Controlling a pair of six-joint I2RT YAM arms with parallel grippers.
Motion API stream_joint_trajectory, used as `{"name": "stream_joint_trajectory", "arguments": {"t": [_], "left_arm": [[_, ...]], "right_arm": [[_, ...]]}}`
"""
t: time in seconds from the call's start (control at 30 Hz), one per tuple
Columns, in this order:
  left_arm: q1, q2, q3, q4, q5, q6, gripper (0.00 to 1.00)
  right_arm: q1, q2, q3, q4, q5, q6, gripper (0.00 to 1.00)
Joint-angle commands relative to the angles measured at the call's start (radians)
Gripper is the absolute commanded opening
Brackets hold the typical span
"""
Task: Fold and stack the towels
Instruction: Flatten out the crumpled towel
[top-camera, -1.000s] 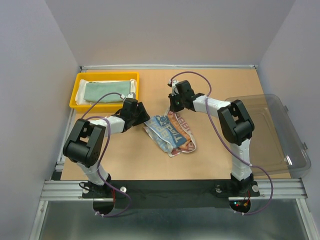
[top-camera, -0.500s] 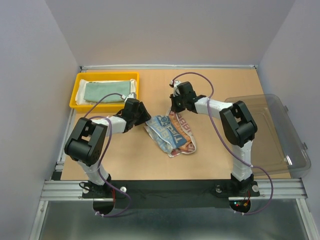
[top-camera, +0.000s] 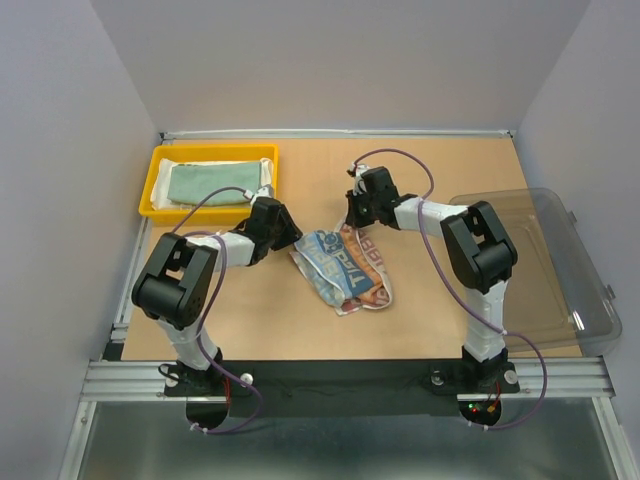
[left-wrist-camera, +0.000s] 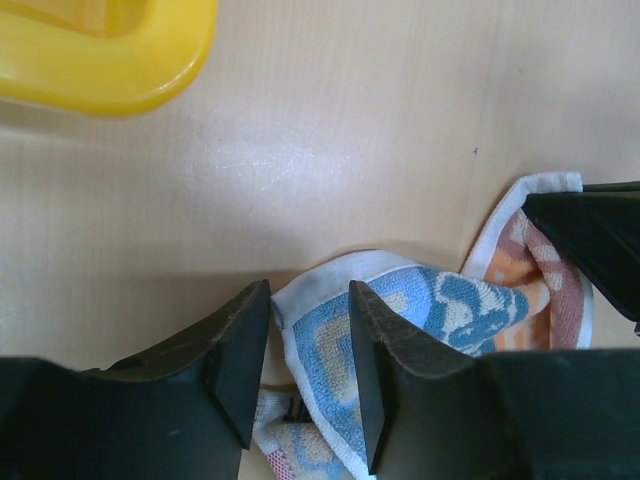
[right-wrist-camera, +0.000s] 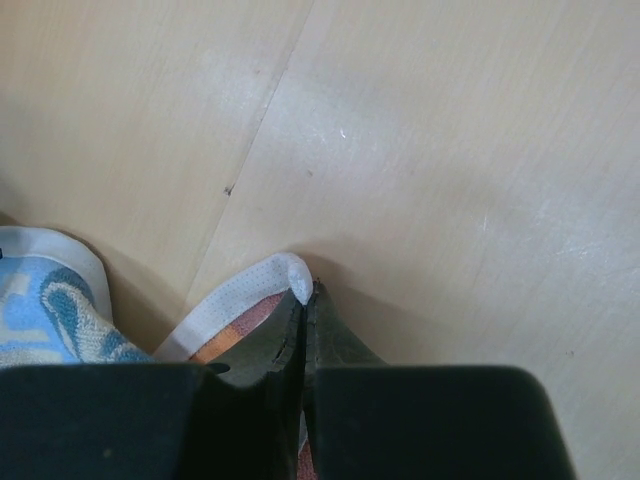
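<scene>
The letter-print towel (top-camera: 340, 268) lies crumpled at the middle of the desk (top-camera: 440, 165). The left gripper (left-wrist-camera: 308, 365) has its jaws apart, astride the towel's left corner, and cloth fills the gap between them. The right gripper (right-wrist-camera: 303, 315) is pinched together on the towel's white-hemmed far corner. A teal-green towel (top-camera: 208, 184) lies folded on a white towel (top-camera: 262, 170) in the yellow tray (top-camera: 152, 190) — well apart from the clear bin (top-camera: 560, 280) at the desk's right edge.
</scene>
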Motion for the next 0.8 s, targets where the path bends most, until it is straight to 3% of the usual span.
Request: {"name": "stream_joint_trajectory", "arguments": {"t": [0.0,0.13,0.17,0.3,0.5,0.77], "left_arm": [[-0.018,0.056,-0.018,-0.117,-0.001,0.001,0.44],[-0.02,0.079,-0.01,-0.115,-0.001,0.005,0.3],[-0.02,0.084,-0.008,-0.115,-0.002,0.006,0.2],[-0.02,0.096,0.005,-0.117,-0.011,0.023,0.0],[-0.02,0.076,0.074,-0.158,-0.088,0.116,0.0],[-0.02,-0.099,0.335,-0.306,-0.304,0.342,0.0]], "right_arm": [[-0.006,-0.028,-0.04,0.031,0.021,0.012,0.01],[-0.006,-0.032,-0.051,0.065,0.012,0.02,0.01],[-0.006,-0.032,-0.053,0.067,0.01,0.02,0.01],[-0.005,-0.045,-0.059,0.076,0.001,0.022,0.01],[-0.008,-0.09,-0.062,0.079,0.021,0.006,0.01],[-0.043,-0.233,-0.005,0.079,0.099,-0.038,0.01]]}}
